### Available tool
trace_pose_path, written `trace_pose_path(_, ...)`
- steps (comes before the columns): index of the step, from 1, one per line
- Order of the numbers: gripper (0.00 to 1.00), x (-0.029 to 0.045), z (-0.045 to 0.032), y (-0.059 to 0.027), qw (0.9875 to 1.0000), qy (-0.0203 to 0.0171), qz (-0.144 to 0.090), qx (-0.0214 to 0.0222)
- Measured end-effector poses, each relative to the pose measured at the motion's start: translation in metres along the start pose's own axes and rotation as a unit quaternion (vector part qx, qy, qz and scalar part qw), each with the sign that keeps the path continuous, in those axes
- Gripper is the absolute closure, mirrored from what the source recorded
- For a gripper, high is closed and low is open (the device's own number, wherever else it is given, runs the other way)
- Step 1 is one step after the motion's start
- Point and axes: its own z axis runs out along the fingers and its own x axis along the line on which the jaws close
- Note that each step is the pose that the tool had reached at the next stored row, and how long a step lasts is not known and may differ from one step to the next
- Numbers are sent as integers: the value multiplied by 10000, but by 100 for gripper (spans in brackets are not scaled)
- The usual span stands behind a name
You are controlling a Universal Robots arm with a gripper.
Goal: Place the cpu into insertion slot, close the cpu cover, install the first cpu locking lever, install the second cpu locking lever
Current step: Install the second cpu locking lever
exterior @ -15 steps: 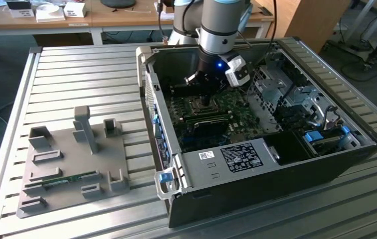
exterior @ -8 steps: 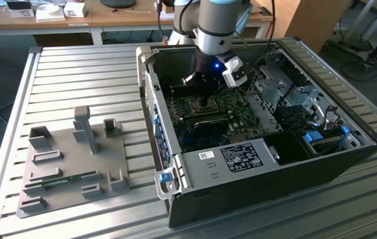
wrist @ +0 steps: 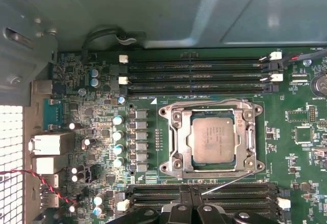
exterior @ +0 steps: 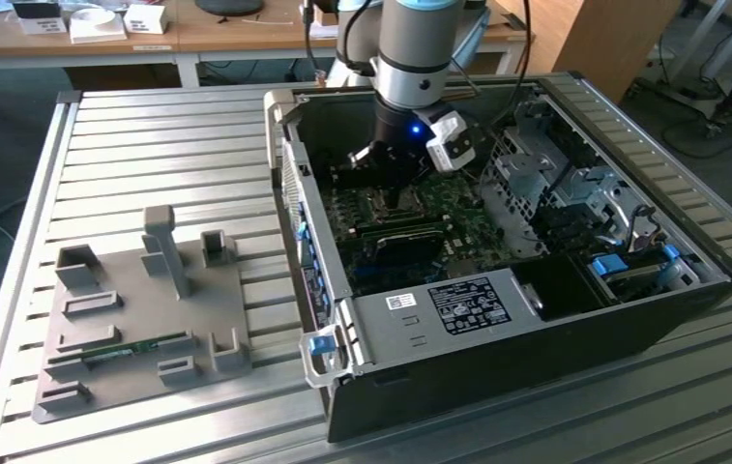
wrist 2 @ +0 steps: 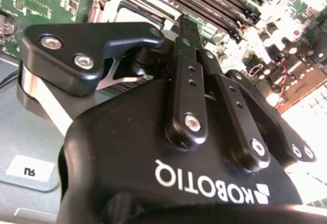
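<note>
On the exterior view's left, a grey fixture plate [exterior: 146, 319] with upright blocks lies on the slatted metal worktop [exterior: 146, 145], and a green memory stick [exterior: 121, 350] rests in one of its holders. To its right stands the opened computer case [exterior: 495, 290], its side off and the green motherboard [exterior: 456, 217] exposed. The arm reaches down into the case from above, and the gripper [exterior: 398, 198] hangs close over the board near the socket.

In the first wrist view, the cpu [wrist: 213, 140] sits flat in the insertion slot [wrist: 176, 165], silvery top up. The cpu cover [wrist: 180, 127] lies down around the chip, framing it through its window. A thin locking lever [wrist: 225, 183] angles away from the socket's corner toward the black fingertips [wrist: 191, 203], which sit side by side just beside the socket, over the long memory slots [wrist: 204, 73].

In the second wrist view the jaws look pressed together, the fingers [wrist 2: 190, 75] meeting at their tips above the socket edge; whether they pinch the lever wire I cannot tell.
</note>
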Motion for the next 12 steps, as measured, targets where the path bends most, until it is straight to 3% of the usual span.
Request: trace_pose_path(12, 89, 4, 21, -1, 10000, 0, 0, 5)
